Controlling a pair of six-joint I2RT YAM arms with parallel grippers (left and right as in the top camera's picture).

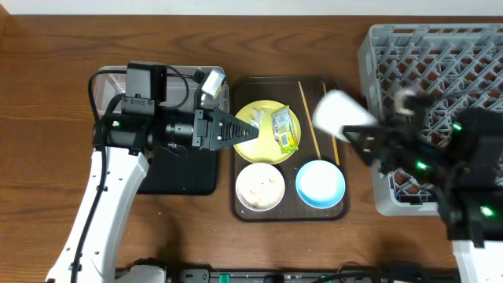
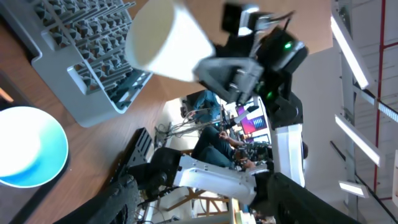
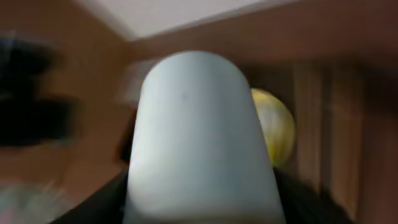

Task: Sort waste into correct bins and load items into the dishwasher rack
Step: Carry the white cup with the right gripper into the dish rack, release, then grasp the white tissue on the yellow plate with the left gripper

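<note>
On a wooden counter (image 1: 47, 157), the large grey dishwasher rack (image 1: 440, 71) stood at the right with no dish visible among its pegs, though the right arm hid part of it. The dark brown serving tray (image 1: 245, 214) at centre held nearly everything to be sorted: the yellow plate (image 1: 259, 118), the white bowl (image 1: 260, 187) with what looked like rice scraps in it, the light blue bowl (image 1: 320, 183) and two chopsticks (image 1: 309, 119) along the tray's right side. The clear tub (image 1: 106, 82) and the black tray (image 1: 185, 177), at left beneath the left arm, showed no waste where they could be seen. The right hand (image 2: 211, 65) was clamped on the small white cup (image 2: 163, 38), held aloft and blurred between serving tray and rack. The left hand (image 1: 250, 131) hovered over the plate, its fingers apart and empty, just short of the green-and-yellow wrapper (image 1: 284, 128) lying there. By the look of it the job had barely begun — the cup seemed bound for the rack, while wrapper and rice awaited the bins and the remaining dishes awaited loading.
</note>
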